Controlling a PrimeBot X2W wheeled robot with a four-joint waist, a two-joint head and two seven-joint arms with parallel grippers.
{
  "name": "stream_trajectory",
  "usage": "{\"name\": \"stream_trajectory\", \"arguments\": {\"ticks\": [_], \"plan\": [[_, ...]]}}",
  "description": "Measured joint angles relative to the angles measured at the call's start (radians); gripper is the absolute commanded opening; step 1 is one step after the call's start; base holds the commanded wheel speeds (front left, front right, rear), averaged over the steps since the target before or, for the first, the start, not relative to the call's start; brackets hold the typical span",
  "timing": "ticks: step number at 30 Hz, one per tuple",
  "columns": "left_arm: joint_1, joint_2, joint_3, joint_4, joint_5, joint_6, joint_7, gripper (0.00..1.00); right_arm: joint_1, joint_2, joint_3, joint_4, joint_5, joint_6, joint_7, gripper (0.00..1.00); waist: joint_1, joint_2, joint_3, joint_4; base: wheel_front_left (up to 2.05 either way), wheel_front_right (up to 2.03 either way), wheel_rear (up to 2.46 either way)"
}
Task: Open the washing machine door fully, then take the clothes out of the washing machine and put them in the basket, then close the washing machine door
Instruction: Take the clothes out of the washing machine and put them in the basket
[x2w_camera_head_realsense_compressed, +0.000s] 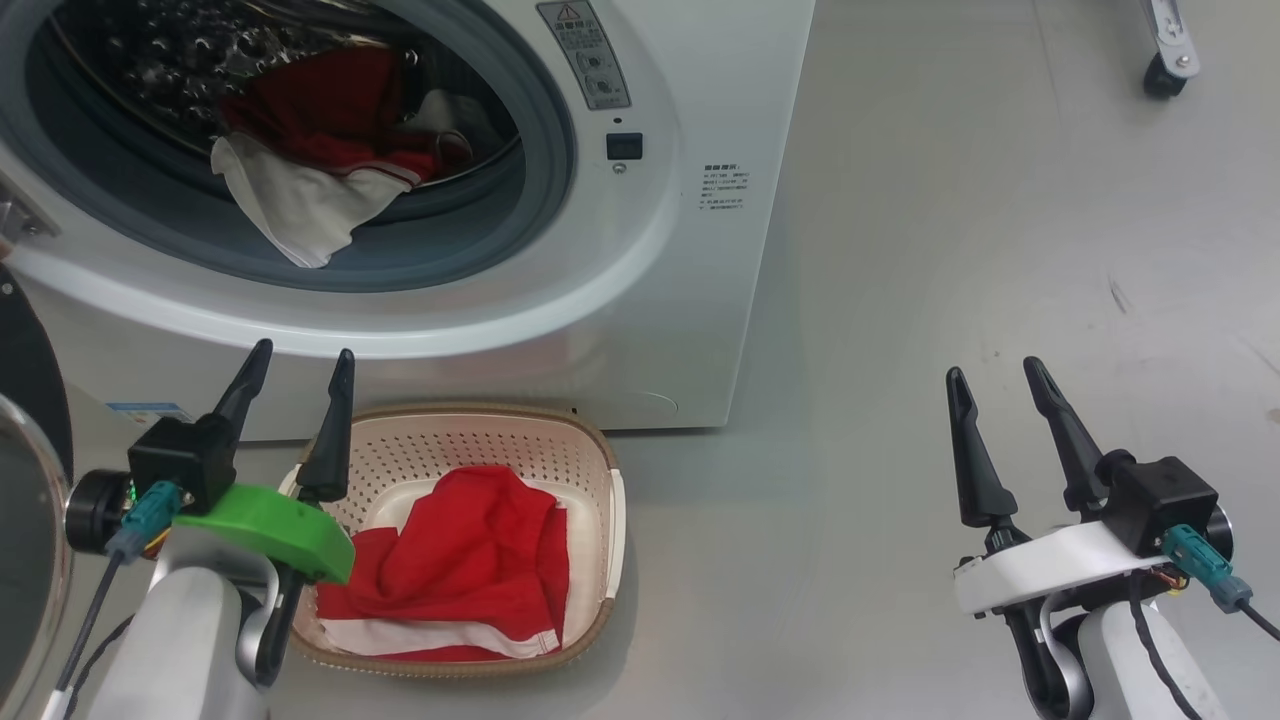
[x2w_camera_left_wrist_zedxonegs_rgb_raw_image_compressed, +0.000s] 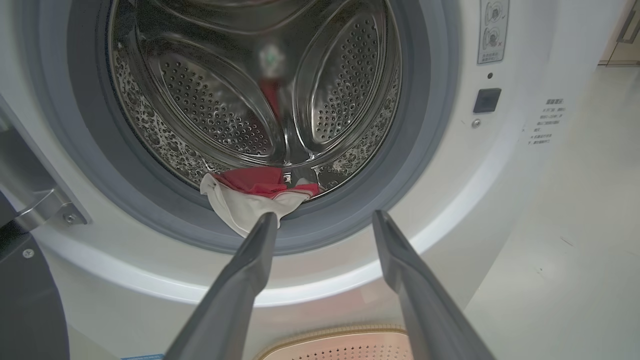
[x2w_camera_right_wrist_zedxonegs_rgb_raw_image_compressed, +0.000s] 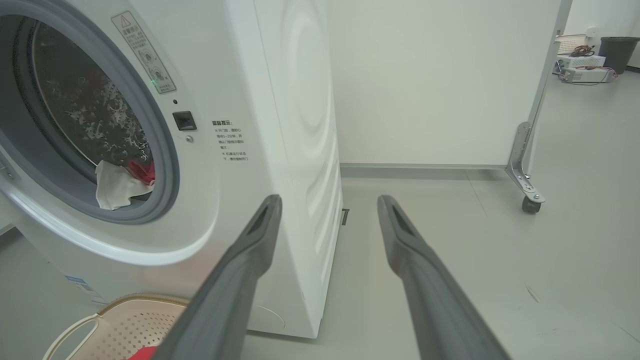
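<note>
the left hand (x2w_camera_head_realsense_compressed: 303, 350) is open and empty, poised over the basket (x2w_camera_head_realsense_compressed: 612, 500) edge, just below the washing machine (x2w_camera_head_realsense_compressed: 700, 250) mouth. the right hand (x2w_camera_head_realsense_compressed: 995, 368) is open too, well apart over the floor (x2w_camera_head_realsense_compressed: 950, 200). a red garment (x2w_camera_head_realsense_compressed: 470, 560) lies in the basket; more clothes (x2w_camera_head_realsense_compressed: 310, 170) spill from the drum (x2w_camera_head_realsense_compressed: 150, 60) over the grey ring (x2w_camera_head_realsense_compressed: 450, 255).

On the washing machine (x2w_camera_right_wrist_zedxonegs_rgb_raw_image_compressed: 280, 100) front, up and to the left of the right gripper (x2w_camera_right_wrist_zedxonegs_rgb_raw_image_compressed: 328, 198) fingertips, we see a grey warning label (x2w_camera_right_wrist_zedxonegs_rgb_raw_image_compressed: 144, 52). It is headed by a triangle sign (x2w_camera_right_wrist_zedxonegs_rgb_raw_image_compressed: 123, 21) with an exclamation mark, and we cannot read its small print. Just above the fingertip nearer the machine we find a printed block (x2w_camera_right_wrist_zedxonegs_rgb_raw_image_compressed: 230, 140) of Chinese characters, too fine to read. Beside the left gripper (x2w_camera_head_realsense_compressed: 303, 350) fingers, a blue sticker (x2w_camera_head_realsense_compressed: 150, 410) bears illegible print.
</note>
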Motion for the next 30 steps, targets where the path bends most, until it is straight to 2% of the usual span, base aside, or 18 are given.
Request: {"name": "stream_trajectory", "arguments": {"ticks": [13,30], "plan": [[0.136,-0.028,0.054,-0.113,0.019,0.0,0.0,1.0,0.054,0.004,-0.018,-0.004,0.003,0.0,0.0,1.0,0.0,0.0,-0.074,0.026,0.0,0.0,0.0],[0.234,-0.036,0.072,-0.205,0.056,0.0,0.0,1.0,0.074,0.008,-0.019,-0.023,0.005,0.009,0.0,1.0,0.0,0.0,-0.101,0.007,0.0,0.0,0.0]]}}
